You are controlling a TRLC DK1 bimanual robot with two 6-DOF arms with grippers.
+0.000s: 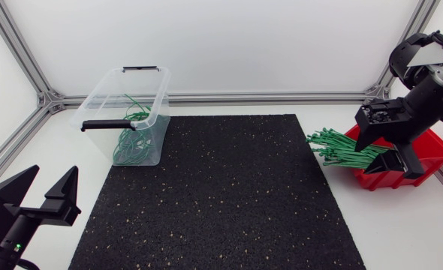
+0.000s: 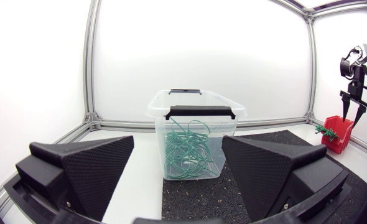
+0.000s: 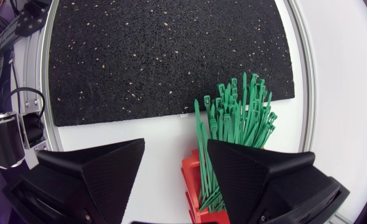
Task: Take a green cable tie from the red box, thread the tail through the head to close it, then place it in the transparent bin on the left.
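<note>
Green cable ties (image 1: 338,146): a loose bundle lies in the red box, heads fanning out over its edge towards the mat. None is held.
Mat (image 1: 221,195): black and speckled, in the middle of the table between bin and box; no tie lies on it.
Transparent bin (image 1: 101,97): stands at the mat's far left corner and holds a tangle of looped ties (image 1: 131,139).
Red box (image 1: 432,154): on the table at the robot's right, just off the mat.
Right gripper (image 1: 396,166): hangs over the red box, fingers spread and pointing down at the bundle, gripping nothing.
Left gripper (image 1: 53,172): near the front left of the table, well apart from the bin, fingers spread and empty.
Progress: judged at the start of a cycle. Picking, threading and placing all remain.
</note>
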